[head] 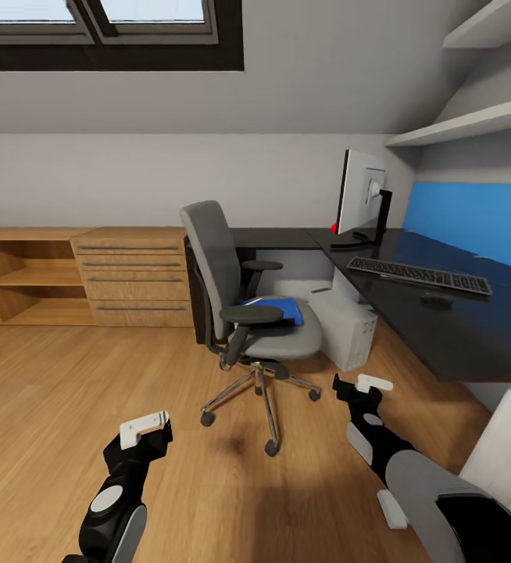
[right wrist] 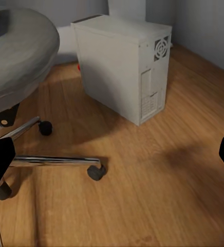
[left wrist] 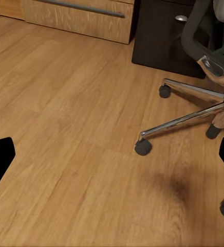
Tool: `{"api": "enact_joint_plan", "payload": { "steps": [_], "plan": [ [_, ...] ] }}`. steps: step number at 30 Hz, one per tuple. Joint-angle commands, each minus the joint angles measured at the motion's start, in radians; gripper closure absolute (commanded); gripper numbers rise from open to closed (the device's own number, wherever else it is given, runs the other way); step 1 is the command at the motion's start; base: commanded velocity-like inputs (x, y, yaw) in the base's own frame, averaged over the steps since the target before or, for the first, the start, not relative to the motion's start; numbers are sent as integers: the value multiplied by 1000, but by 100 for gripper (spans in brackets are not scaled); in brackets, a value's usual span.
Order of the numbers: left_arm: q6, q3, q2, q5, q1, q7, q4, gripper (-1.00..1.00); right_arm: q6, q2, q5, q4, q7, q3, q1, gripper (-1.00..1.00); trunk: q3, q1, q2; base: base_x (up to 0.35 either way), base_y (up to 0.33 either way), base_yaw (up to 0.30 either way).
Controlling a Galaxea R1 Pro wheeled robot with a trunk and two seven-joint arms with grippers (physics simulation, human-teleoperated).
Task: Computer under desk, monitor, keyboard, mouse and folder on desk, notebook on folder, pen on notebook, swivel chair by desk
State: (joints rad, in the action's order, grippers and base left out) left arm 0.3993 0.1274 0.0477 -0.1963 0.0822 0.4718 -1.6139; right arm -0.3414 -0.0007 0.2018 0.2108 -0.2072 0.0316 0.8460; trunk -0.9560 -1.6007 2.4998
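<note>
Both grippers, left (head: 148,428) and right (head: 365,385), are wide open, empty; reach your right level over the seat for the folder (head: 277,308).

Bare wooden floor (head: 60,407) lies open ahead of both grippers. The swivel chair (head: 248,313) stands in the middle, its chrome legs and casters (left wrist: 143,147) spread over the boards. The computer (right wrist: 125,67) stands just beside the chair, narrowing the gap under the black table (head: 459,320).
</note>
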Motion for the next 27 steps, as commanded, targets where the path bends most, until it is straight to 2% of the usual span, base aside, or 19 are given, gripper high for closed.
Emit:
{"api": "enact_joint_plan", "payload": {
  "steps": [1, 13, 27],
  "plan": [
    [3, 1, 0, -9, 1, 8, -1, -100, -4, 0, 7, -1, -2, 4, 1, -100, -1, 0, 0, 0, 0, 0],
    [3, 1, 0, -9, 1, 8, -1, -100, -3, -1, 7, 0, -1, 4, 1, -100, -1, 0, 0, 0, 0, 0],
    [3, 1, -1, -11, 1, 8, 0, -100, -4, -2, 7, 2, -1, 2, 1, -100, -1, 0, 0, 190, 0, 0]
  ]
}}
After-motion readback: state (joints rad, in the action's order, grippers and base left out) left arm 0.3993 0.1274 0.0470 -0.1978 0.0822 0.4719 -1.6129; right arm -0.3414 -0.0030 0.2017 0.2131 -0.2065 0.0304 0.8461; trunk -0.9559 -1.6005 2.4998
